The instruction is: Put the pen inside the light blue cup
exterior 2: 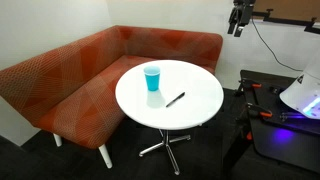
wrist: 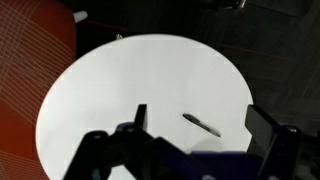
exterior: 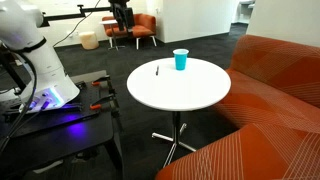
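Observation:
The pen, a thin dark stick, lies flat on the round white table in both exterior views. The light blue cup stands upright and apart from it, nearer the sofa side. My gripper hangs high above the table, open and empty. In the wrist view the pen shows far below between the two spread fingers. The cup is mostly hidden behind my gripper in the wrist view.
An orange corner sofa wraps round the table's far side. The robot base stands on a black bench with tools beside the table. Orange chairs stand in the background.

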`<state>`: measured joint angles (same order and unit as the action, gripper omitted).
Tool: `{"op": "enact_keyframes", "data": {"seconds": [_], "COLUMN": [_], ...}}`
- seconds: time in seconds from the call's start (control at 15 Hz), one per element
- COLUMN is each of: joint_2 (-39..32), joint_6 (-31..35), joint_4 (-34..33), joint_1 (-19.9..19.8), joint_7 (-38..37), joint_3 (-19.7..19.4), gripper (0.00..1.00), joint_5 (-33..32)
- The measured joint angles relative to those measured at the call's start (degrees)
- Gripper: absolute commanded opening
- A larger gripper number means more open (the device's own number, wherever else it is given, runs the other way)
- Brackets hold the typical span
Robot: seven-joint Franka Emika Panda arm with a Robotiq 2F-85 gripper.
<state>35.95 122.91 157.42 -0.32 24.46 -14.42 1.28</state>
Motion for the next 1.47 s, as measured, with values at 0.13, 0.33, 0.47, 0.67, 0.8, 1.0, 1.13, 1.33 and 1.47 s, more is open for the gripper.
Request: {"op": "enact_keyframes", "data": {"seconds": [0.13,0.33,0.47,0.67,0.8,1.0,1.13,1.33,1.47], "joint_2": [0.0,0.0,0.0,0.0,0.0,-0.3,-0.8,-2.6,-4.3], "joint_6": [0.0,0.0,0.0,0.2,1.6,4.3,6.6,11.4,14.3], "joint_4": [0.0,0.0,0.0,0.0,0.0,-0.1,-0.2,-0.3,-0.7], "joint_1": [0.0,0.0,0.0,-0.1,0.0,0.3,1.0,3.0,4.4], "joint_7": [0.0,0.0,0.0,0.0,0.0,0.0,0.2,2.5,5.1], "joint_3": [0.0,0.0,0.0,0.5,1.4,3.8,5.0,5.4,5.4], "gripper": [1.00,1.00,1.00,1.00,1.00,1.00,1.00,1.00,1.00], "joint_5": [0.0,0.0,0.0,0.0,0.0,-0.3,-1.0,-1.1,-1.1]}}
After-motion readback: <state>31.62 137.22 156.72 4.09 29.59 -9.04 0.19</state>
